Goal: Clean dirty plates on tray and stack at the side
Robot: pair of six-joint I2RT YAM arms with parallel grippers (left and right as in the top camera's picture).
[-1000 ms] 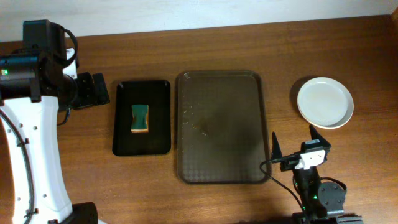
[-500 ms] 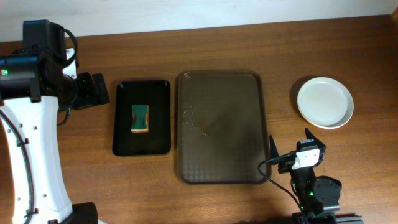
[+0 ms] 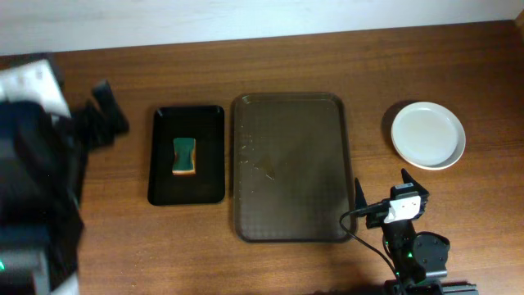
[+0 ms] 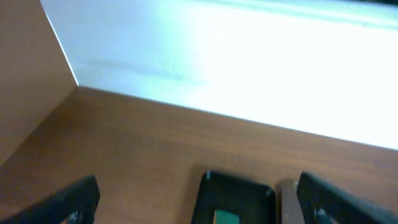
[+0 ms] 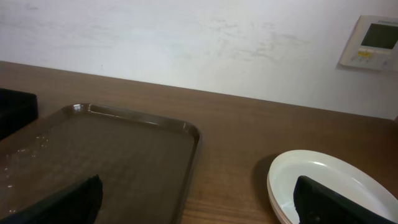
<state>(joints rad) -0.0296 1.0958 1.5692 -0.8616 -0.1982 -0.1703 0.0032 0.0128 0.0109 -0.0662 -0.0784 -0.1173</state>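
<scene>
Over on the right side of the table (image 3: 385, 65), white plates (image 3: 428, 135) in a neat pile. Plain white on top. Hard to tell how many from above, but more than one rim in the right wrist view. Resting on the bare wood, well apart from the big brown tray (image 3: 291, 205).

Lying flat in the middle of the table, that brown tray, long side running front to back. Bumpy on the bottom, with a few small pale specks (image 3: 255, 161) on its left half.

Just beside it on the left, a smaller black tray (image 3: 164, 184). Holds a green and yellow sponge (image 3: 185, 156) right in its middle.

Down near the front edge, the right gripper (image 3: 383, 190). Sits just beside the front right corner of the brown tray and in front of the plates, not touching either. Fingers spread wide apart, with nothing between them. Points toward the white wall (image 5: 155, 37) at the back, with a little white box (image 5: 373, 40) stuck on it.

Far over on the left, the left gripper (image 4: 199, 183), all blurry from above. Fingers wide apart too, gripping nothing, with the black tray and sponge just ahead.
</scene>
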